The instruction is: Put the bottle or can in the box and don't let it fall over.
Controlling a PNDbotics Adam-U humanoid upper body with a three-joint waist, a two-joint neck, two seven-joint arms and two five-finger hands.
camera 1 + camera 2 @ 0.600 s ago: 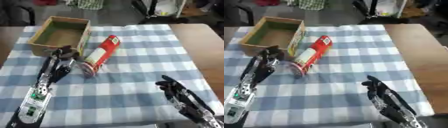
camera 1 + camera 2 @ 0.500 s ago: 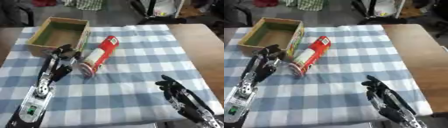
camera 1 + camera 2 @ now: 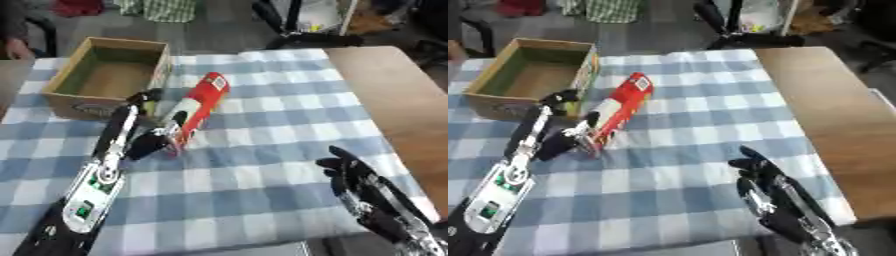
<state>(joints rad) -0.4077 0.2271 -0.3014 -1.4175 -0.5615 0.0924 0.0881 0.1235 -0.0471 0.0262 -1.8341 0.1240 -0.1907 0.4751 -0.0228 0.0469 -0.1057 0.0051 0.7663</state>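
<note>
A red cylindrical can (image 3: 198, 109) lies on its side on the blue checked cloth, with its silver end (image 3: 174, 144) nearest me. To its left stands an open cardboard box (image 3: 161, 69) with nothing showing inside. My left hand (image 3: 140, 131) hovers at the can's near end. Its fingers (image 3: 144, 97) are stretched out toward the box, and the thumb sits by the silver end. My right hand (image 3: 756, 172) rests open near the lower right, fingers up, far from the can.
Bare wooden tabletop (image 3: 394, 100) lies to the right of the cloth. Chairs and clutter stand beyond the far edge. A person's hand (image 3: 15, 48) shows at the far left, apart from the box.
The camera has tilted, shifting the whole picture. My left hand has closed in on the can's near end. The can still lies on its side.
</note>
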